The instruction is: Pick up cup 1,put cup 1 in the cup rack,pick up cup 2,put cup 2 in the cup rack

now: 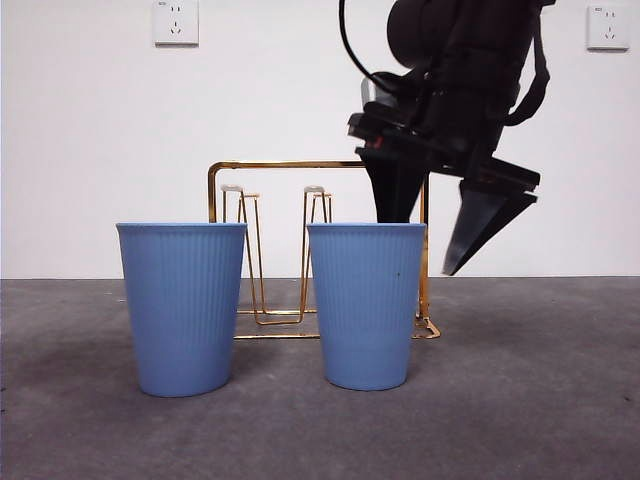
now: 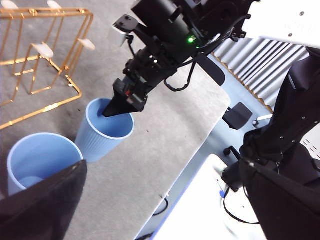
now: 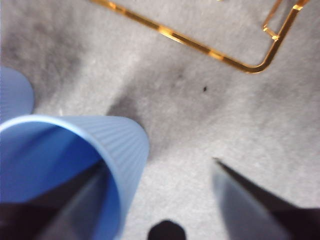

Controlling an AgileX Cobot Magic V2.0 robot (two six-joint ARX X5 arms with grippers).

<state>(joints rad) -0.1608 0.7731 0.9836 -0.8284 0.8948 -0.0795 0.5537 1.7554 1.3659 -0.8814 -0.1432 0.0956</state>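
Cup 1 point(image 1: 366, 305), speck on its ribbed side, stands upright on the table point(image 1: 520, 400) before the cup rack point(image 1: 320, 250), cup 2 point(image 1: 182, 308) well apart beside it. Thin plastic: I judge it light and easily squeezed. My right gripper point(image 1: 440, 235) is spread, one jaw inside the rim, one outside: a wall pinch.

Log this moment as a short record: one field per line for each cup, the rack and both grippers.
cup 1: upright on the table, in front of the rack, dark speck on its side
cup 2: upright on the table, apart from cup 1
cup rack: behind both cups, prongs bare
right gripper: open, one jaw inside cup 1's mouth, the other outside its wall
left gripper: raised off to the side, holding nothing
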